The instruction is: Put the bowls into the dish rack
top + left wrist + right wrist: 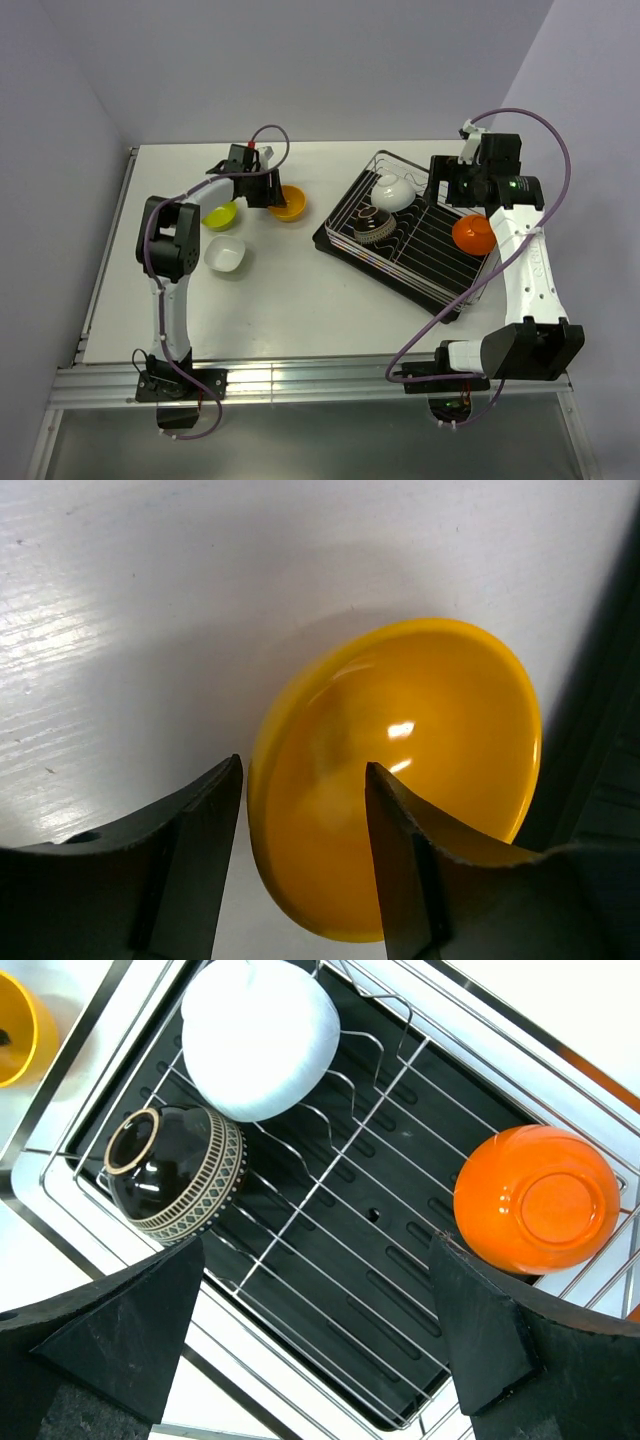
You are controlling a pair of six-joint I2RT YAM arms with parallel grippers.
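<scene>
Pale lilac walls [330, 70] close in a white bench [300, 300] where two robot arms work side by side. The large silver wire dish rack on its black tray base [372, 1260] sits angled on the right half of the bench.

Three bowls are in the rack. A white round bowl [262, 1038] lies mouth-down among the zigzag dividers at the far end. Just beside it, a dark ribbed bowl with a patterned band [178, 1178] lies mouth-down. A glossy orange bowl [536, 1198] rests upturned, foot ring showing, well apart from them against the opposite rim.

The right end effector [318, 1250] hangs over the middle of the rack with its jaws spread wide and nothing between them.

Three more bowls are on the open bench to the left of the rack. An amber-yellow round bowl [400, 780] is nearest the rack's corner, a lime-green bowl [222, 215] is left of it, and a second white bowl [226, 255] is nearer the arm bases.

The left end effector [303, 770] is at the amber-yellow bowl, partly open. Its fingers [190, 865] straddle the near rim, one outside and one over the hollow, and the gap is far wider than the rim. Whether either pad touches the bowl cannot be told.

In the overhead view the left wrist hides the bench between the lime-green and amber-yellow bowls. A purple cable [560, 140] arcs above the right arm.
</scene>
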